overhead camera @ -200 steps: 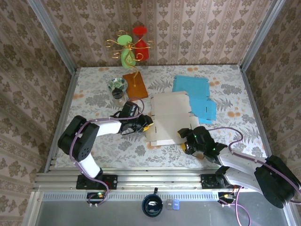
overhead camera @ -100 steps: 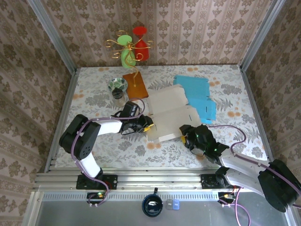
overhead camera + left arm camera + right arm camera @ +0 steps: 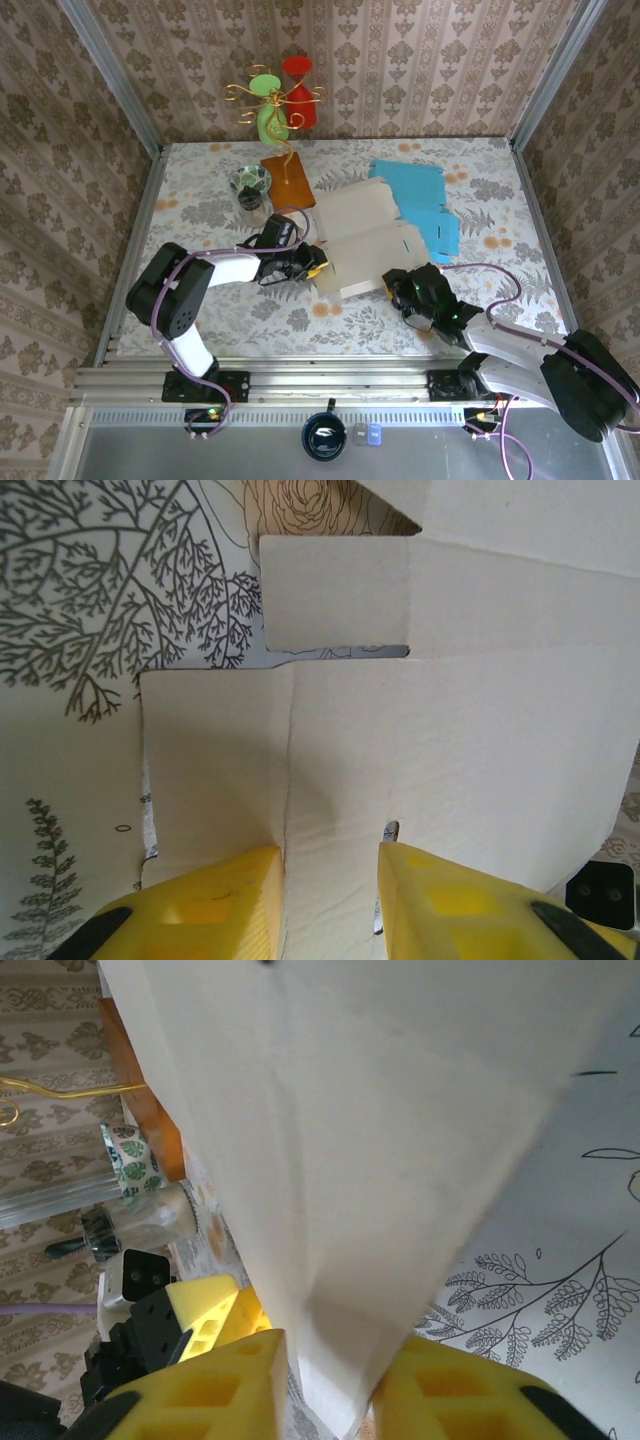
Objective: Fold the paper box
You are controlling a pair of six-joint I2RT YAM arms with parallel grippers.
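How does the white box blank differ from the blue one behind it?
The white box blank is bent partly up, its near-right corner between the fingers of the right gripper; the blue box blank lies flat, untouched, farther back right. Both are cut card with flaps.

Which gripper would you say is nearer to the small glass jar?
Left. The left gripper is at the paper box's left edge, close to the jar; the right gripper holds its near-right corner, farther off.

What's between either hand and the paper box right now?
Nothing visible. The left hand is over the box near its left edge, and the right hand grips its near right corner. A blue sheet lies beyond the box, away from both hands.
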